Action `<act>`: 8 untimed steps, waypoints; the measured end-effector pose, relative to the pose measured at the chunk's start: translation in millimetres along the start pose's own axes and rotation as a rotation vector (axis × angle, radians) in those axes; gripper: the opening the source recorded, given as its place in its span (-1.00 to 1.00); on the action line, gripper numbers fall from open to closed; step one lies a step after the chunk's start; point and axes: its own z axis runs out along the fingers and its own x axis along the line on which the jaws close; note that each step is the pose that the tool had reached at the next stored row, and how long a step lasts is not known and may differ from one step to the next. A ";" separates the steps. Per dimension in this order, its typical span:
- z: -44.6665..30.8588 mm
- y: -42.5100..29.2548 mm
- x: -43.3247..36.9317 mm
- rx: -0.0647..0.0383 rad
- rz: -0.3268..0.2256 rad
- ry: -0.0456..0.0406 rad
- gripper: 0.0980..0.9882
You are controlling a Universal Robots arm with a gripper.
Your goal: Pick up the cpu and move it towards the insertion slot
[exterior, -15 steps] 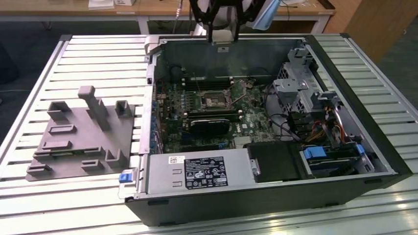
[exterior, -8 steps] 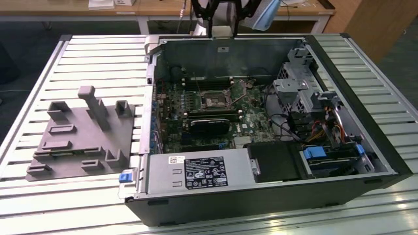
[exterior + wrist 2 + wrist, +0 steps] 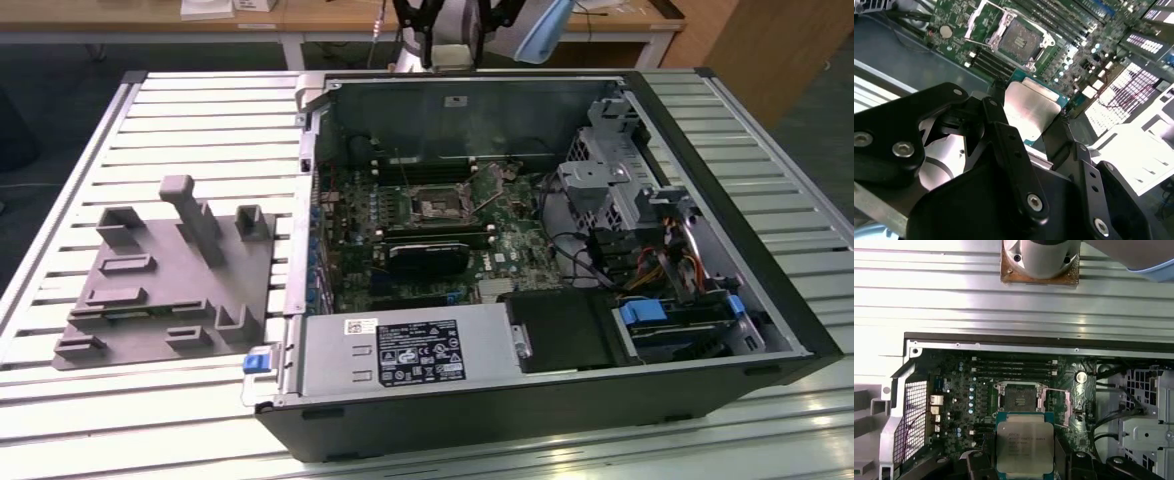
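Slatted desk [image 3: 200,110] carries my open case [image 3: 747,300]; pincer [image 3: 1026,117] clamped on cpu [image 3: 1025,447], slot [image 3: 1019,396] at 12 o'clock; tilt risks slipping.

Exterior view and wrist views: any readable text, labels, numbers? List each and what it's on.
cpu top, first wrist view: lines of print, too blurred to read.
Black label on the power supply, exterior view: white print and symbols, too small to read.
White sticker above it: unreadable.
Nothing legible enough to quote.
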 end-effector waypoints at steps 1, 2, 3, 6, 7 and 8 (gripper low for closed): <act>0.2 2.6 0.0 0.001 0.000 0.0000 0.00; 0.3 5.2 -0.1 0.002 0.000 -0.0001 0.00; 0.5 7.0 -0.3 0.002 0.000 -0.0001 0.00; 0.6 8.6 -0.7 0.005 -0.002 0.0000 0.00; 0.6 8.6 -0.6 0.005 -0.002 0.0000 0.00; 0.7 8.6 -0.6 0.005 -0.002 0.0000 0.00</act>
